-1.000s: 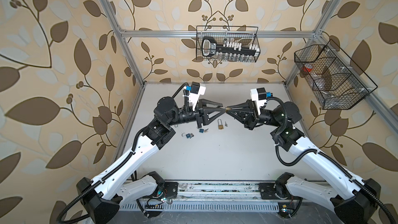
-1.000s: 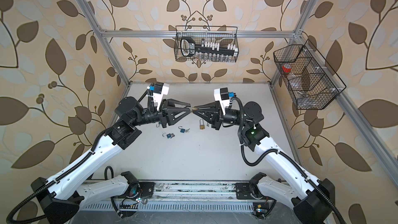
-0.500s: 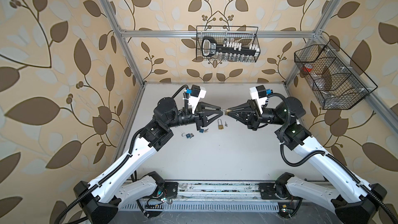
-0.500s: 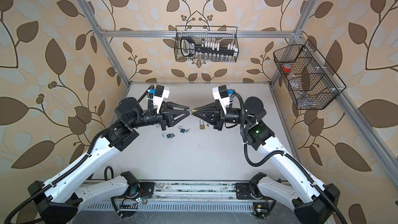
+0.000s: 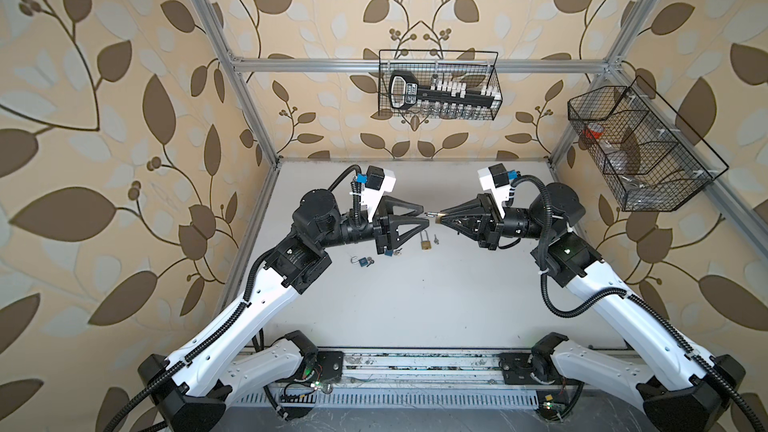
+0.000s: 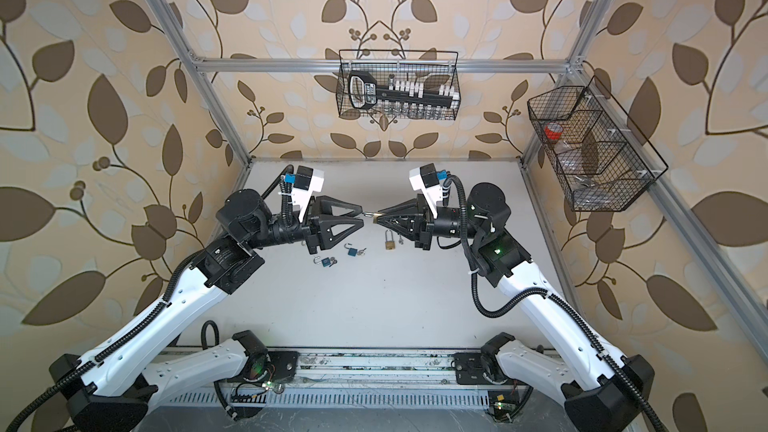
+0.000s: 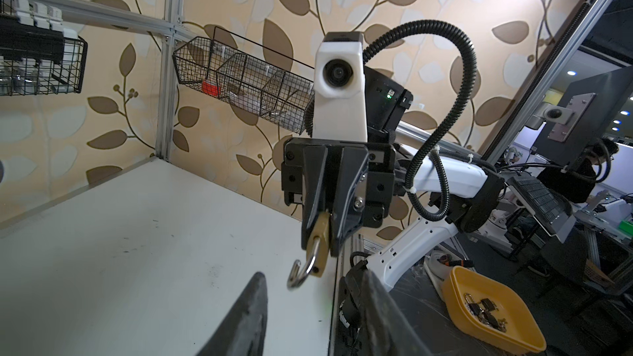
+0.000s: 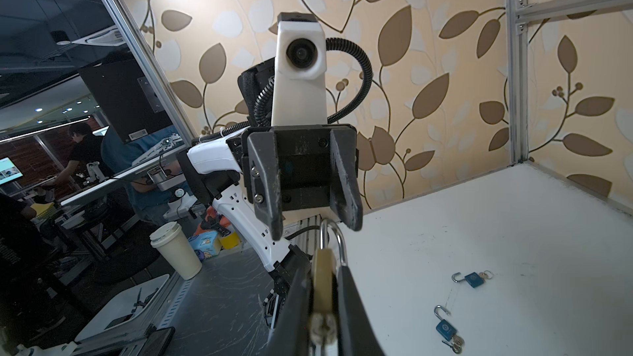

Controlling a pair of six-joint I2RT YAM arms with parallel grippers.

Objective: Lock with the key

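While the right gripper (image 5: 442, 218) pinches the small brass padlock (image 7: 320, 234) by its body, well clear of the white tabletop (image 5: 415, 305), the left gripper (image 5: 424, 217) faces it nose to nose with its black fingers (image 8: 270, 193) spread.

The padlock's long axis runs along the line between the two pincers. Its body is buried in the right one and its steel shackle (image 8: 334, 238) points at the left one. The shackle's curved top lies in the gap between those spread fingers without clearly touching either. Seen from the left wrist, the shackle stands open, its free leg hooked out to one side.

The left arm is plainly the nearer to that shackle, so pressing it home looks like its job. Both forearms are lifted, with wrists level and tools horizontal. Something pale and blurred sits at the body's rear end; whether it is the key I cannot tell.
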